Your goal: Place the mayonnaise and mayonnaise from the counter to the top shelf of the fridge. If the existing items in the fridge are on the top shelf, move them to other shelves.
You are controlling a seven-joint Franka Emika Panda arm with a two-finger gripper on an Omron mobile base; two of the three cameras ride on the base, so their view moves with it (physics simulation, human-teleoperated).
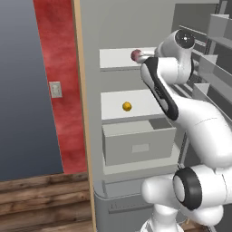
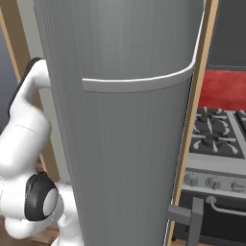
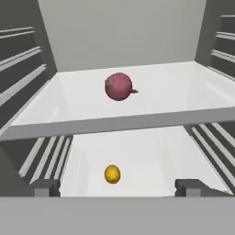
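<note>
The fridge [image 1: 89,68] stands open. A dark red round fruit [image 1: 135,55] [image 3: 119,86] lies on the top shelf [image 1: 115,60] [image 3: 179,89]. One shelf below [image 1: 111,106] [image 3: 151,153] rests a smaller orange-yellow fruit [image 1: 127,106] [image 3: 112,174]. My gripper [image 3: 118,187] [image 1: 145,57] is open in front of the top shelf's edge, level with the red fruit and a short way from it, with nothing between its fingers. The mayonnaise and the counter are out of view.
A box drawer [image 1: 138,142] sits under the lower shelf. Door racks [image 1: 217,43] line the right side, close to my arm. The fridge door's outer face [image 2: 129,125] blocks the right base view, with a stove [image 2: 216,139] beyond it. A red wall [image 1: 59,86] is at the left.
</note>
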